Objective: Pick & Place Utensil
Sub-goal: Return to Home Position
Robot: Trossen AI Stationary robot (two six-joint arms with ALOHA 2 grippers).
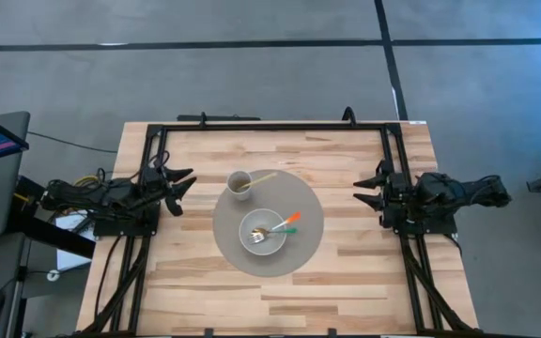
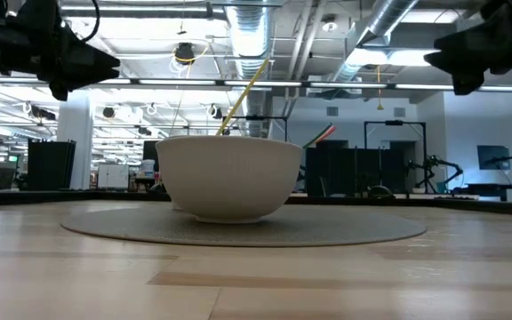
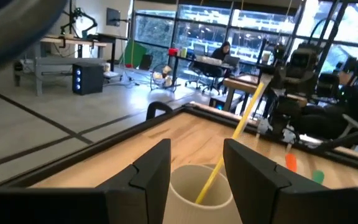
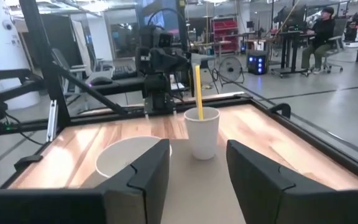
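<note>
Step in hand: homing the arms, as I judge it; the setting on the gray placemat (image 1: 301,255) looks finished
White cup (image 1: 239,183): upright on the placemat's far-left part, just beside the bowl (image 1: 249,243)
Yellow straw (image 1: 262,177): in the cup, leaning out over its rim toward the placemat's right side
Bowl: on the placemat's middle, holding an orange-handled utensil (image 1: 289,222) and a green-handled one
Left gripper (image 1: 184,192): out past the placemat's left edge, apart from it, pointing at the cup; fingers part open with nothing between them
Right gripper (image 1: 363,192): out past the placemat's right edge, apart from it, facing the cup and bowl; fingers part open, empty
Next move calls for: very little, by my reading; each arm only has to settle into rest on its own side of the placemat, with no reach over it, since the leaning straw could be knocked and tip the light cup
</note>
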